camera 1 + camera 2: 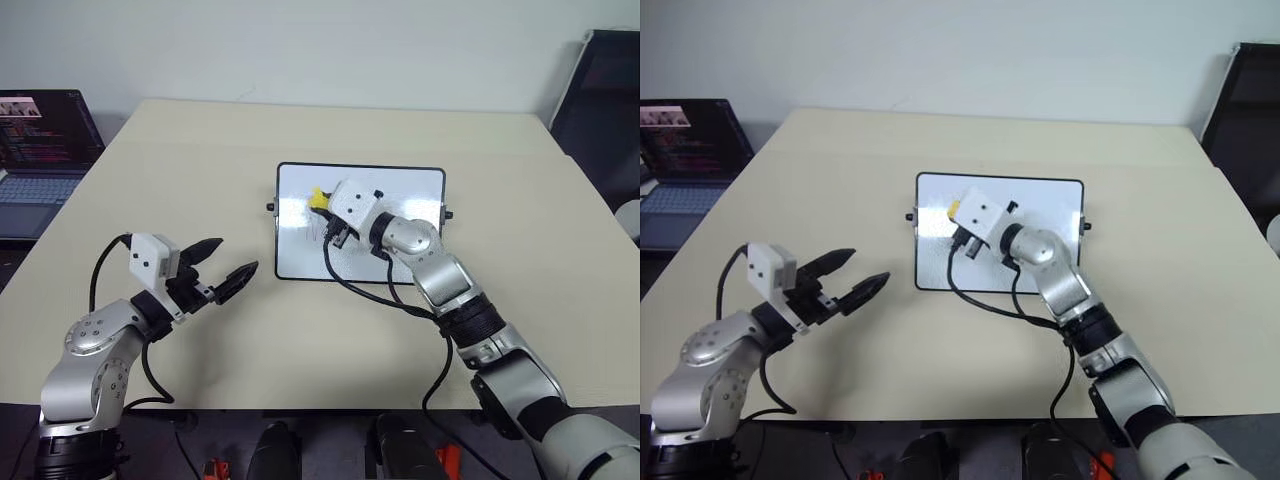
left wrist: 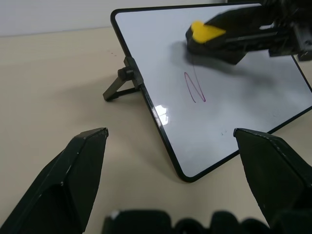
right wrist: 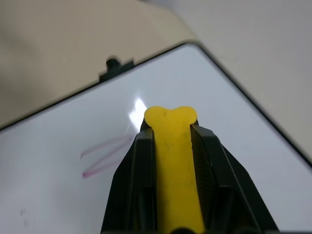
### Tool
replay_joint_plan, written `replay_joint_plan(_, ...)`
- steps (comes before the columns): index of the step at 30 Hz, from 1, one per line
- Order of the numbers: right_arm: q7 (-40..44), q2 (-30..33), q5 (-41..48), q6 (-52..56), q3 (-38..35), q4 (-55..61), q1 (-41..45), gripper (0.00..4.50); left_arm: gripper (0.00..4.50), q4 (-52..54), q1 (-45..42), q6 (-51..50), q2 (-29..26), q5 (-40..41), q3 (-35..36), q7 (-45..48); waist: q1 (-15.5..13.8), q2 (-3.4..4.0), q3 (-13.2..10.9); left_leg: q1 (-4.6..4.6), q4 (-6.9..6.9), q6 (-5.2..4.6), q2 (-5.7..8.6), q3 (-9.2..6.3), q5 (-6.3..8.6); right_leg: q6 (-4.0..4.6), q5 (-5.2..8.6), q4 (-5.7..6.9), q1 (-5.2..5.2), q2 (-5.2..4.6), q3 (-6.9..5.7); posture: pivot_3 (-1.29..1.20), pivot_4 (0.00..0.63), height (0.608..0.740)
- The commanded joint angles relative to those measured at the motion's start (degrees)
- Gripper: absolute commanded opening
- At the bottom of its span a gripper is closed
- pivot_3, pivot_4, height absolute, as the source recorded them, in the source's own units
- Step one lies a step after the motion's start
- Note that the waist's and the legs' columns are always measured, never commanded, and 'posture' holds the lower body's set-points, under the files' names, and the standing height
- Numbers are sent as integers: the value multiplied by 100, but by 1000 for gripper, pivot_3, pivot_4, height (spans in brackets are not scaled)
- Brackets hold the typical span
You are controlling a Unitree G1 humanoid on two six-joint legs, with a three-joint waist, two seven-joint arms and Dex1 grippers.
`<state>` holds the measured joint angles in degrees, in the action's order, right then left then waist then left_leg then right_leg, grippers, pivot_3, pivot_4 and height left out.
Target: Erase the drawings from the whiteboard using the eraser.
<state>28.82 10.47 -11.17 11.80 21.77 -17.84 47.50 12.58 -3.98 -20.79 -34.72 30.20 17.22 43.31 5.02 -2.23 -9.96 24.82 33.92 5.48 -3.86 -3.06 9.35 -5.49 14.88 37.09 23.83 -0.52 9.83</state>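
While gripped tight in right gripper [image 3: 170, 146], yellow block eraser [image 3: 171, 161] poised over glossy black-framed whiteboard [image 2: 234, 117]; purple "N" drawing [image 2: 194, 87] unerased; left gripper [image 1: 222, 270] open, empty.

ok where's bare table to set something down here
Free: the strip of table behind the whiteboard, and the stretch right of it. Crowded: the board itself, where the right gripper holds the eraser, and the near-left by the left gripper.
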Motion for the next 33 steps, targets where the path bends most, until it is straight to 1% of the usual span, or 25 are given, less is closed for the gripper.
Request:
replay_joint_plan(1,413,90,-83,282,163,160,-36,672,4500,137,0,129,-17,5,13,41,8,0,0,-1,0,0,0,0,0,0,0,3,1,0,0,0,150,740)
replay_joint_plan(5,862,233,-153,356,376,479,-191,672,4500,127,-25,135,-13,-6,-13,45,13,0,0,-6,4,-1,-1,-1,-1,-3,5,6,-5,1,-1,0,150,740)
replay_joint_plan(7,649,210,-318,217,369,431,-119,672,4500,114,-47,136,-9,-13,-31,40,14,0,0,-6,7,-1,-1,-1,-1,-12,9,6,-5,1,0,0,150,740)
replay_joint_plan(11,-275,5,-647,-49,154,-72,287,672,4500,125,-97,106,-7,-12,-67,15,15,0,0,-6,9,-2,-1,-1,-3,-12,6,13,0,1,0,0,150,740)
replay_joint_plan(13,-377,-66,-656,-76,125,-222,399,672,4500,147,-114,86,-13,-3,-80,0,17,0,0,-6,10,-4,-1,-1,-6,-11,2,13,1,1,0,0,150,740)
replay_joint_plan(15,-192,-78,-612,-81,211,-253,394,672,4500,187,-127,55,-18,13,-90,-28,7,-1,1,-6,10,-4,-1,-1,-6,-11,3,11,-1,1,0,0,150,740)
replay_joint_plan(19,542,49,-563,165,502,27,138,672,4500,208,-134,42,-16,24,-91,-55,15,-1,1,-6,6,-4,-2,-1,-6,-7,1,5,-4,1,-1,0,150,740)
replay_joint_plan(21,997,212,-612,232,735,251,-28,672,4500,225,-131,39,-13,28,-82,-72,14,-1,1,-6,3,-4,-2,-1,-6,-7,1,7,-3,1,-2,0,150,740)
replay_joint_plan(23,1132,308,-749,160,888,373,-78,672,4500,248,-127,29,-16,36,-76,-86,14,-1,1,-6,3,-4,-2,-1,-5,-8,2,6,-3,1,-2,0,150,740)
replay_joint_plan(25,883,273,-864,35,840,288,11,672,4500,260,-135,14,-23,43,-83,-90,14,-1,1,-6,5,-4,-2,-1,-6,-10,4,7,-3,1,-2,0,150,740)
replay_joint_plan(29,-37,25,-984,-394,505,-139,384,672,4500,234,-174,12,-46,36,-114,-60,23,-1,0,-8,10,-5,-2,-1,-7,-9,-1,12,-1,2,-1,0,150,740)
replay_joint_plan(31,-180,-81,-928,-474,438,-292,511,672,4500,212,-199,23,-58,24,-135,-28,29,-1,0,-8,11,-6,-2,-1,-10,-8,-5,12,0,2,-1,0,150,740)
replay_joint_plan(33,-105,-139,-908,-457,464,-423,552,672,4500,183,-228,37,-70,12,-153,14,23,-1,1,-8,11,-6,-2,-1,-11,-9,-5,10,-1,2,-2,0,150,740)
